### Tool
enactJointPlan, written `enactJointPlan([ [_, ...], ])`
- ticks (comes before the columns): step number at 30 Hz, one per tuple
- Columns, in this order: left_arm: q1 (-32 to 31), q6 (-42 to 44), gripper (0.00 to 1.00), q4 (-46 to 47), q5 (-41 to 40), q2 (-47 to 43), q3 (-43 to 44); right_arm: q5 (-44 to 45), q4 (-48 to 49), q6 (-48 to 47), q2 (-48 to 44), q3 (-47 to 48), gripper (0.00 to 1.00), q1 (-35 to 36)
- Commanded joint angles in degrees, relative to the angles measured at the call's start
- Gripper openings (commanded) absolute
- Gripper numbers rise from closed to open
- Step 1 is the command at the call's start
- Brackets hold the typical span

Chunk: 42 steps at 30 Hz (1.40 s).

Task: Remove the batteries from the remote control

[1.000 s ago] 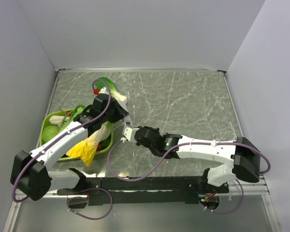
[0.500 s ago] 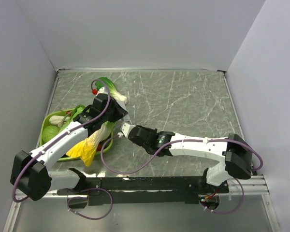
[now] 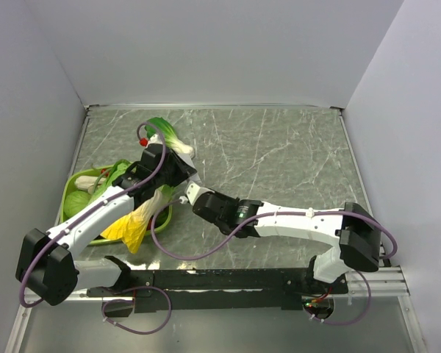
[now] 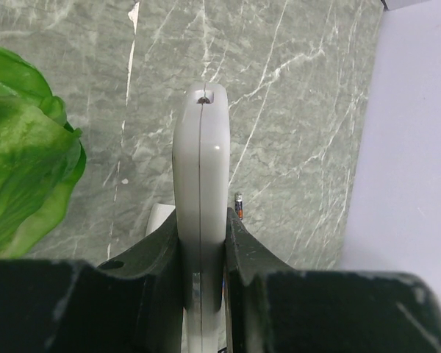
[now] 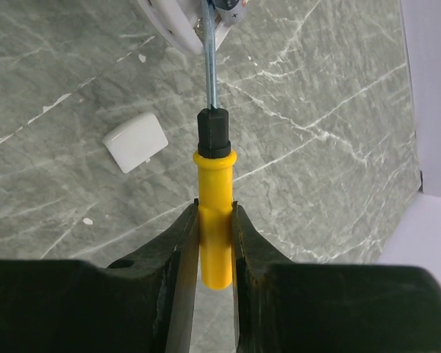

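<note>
Over the last second my right arm has shifted only slightly to the left. The yellow screwdriver [image 5: 214, 184] clamped in my right claw [image 5: 214, 220] now has its metal tip at the open compartment of the remote control [image 4: 200, 162]. My left claw [image 4: 201, 239] grips that remote edge-on, raised off the bench. The battery cover [image 5: 135, 141] lies loose beneath, and one battery [image 4: 238, 204] is already out on the bench. I judge I am starting to pry out the second, which I cannot see.
</note>
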Motion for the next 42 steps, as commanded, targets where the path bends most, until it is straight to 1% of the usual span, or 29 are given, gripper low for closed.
enactJointPlan([
  [1, -0.5, -2.1, 0.01, 2.8, 3.9, -1.4, 0.0, 2.3, 0.8, 3.5, 1.5, 2.5, 0.00, 0.0],
  [6, -0.4, -1.5, 0.01, 1.7, 1.7, -0.2, 0.6, 1.1, 1.9, 3.7, 0.3, -0.1, 0.00, -0.1],
  [10, -0.5, -2.6, 0.01, 3.5, 3.6, 2.7, 0.0, -0.9, 4.1, 4.9, -0.7, -3.2, 0.00, -0.7],
  [15, -0.5, -3.5, 0.01, 3.8, 4.4, 5.8, 0.5, -0.7, 5.0, 7.2, -1.1, -6.8, 0.00, -1.3],
  [25, -0.5, -4.5, 0.01, 5.4, 6.5, 10.5, 2.1, -2.1, 3.3, 13.5, 1.8, -8.4, 0.00, -1.2],
  [28, -0.5, -3.6, 0.01, 4.5, 4.6, 10.5, 2.1, -2.2, 2.8, 14.2, 0.5, -8.4, 0.00, -1.3],
  [32, -0.5, -1.7, 0.01, 4.8, 3.0, 9.4, 2.0, -4.6, 1.1, 14.5, -3.6, -7.1, 0.00, -3.0],
  [34, -0.5, 1.2, 0.01, 5.0, 3.6, 9.0, 2.3, -6.2, 0.4, 16.9, -5.3, -6.8, 0.00, -4.1],
  [37, -0.4, 6.5, 0.01, 5.7, 6.5, 8.9, 2.9, -9.0, 0.0, 19.9, -10.5, -8.9, 0.00, -6.8],
  [41, -0.5, 12.1, 0.01, 5.7, 11.1, 9.3, 4.6, -13.7, 0.9, 25.1, -21.9, -13.9, 0.00, -11.1],
  [42, -0.5, 13.8, 0.01, 6.8, 14.2, 9.8, 4.6, -16.1, 1.1, 27.4, -23.6, -14.7, 0.00, -14.2],
])
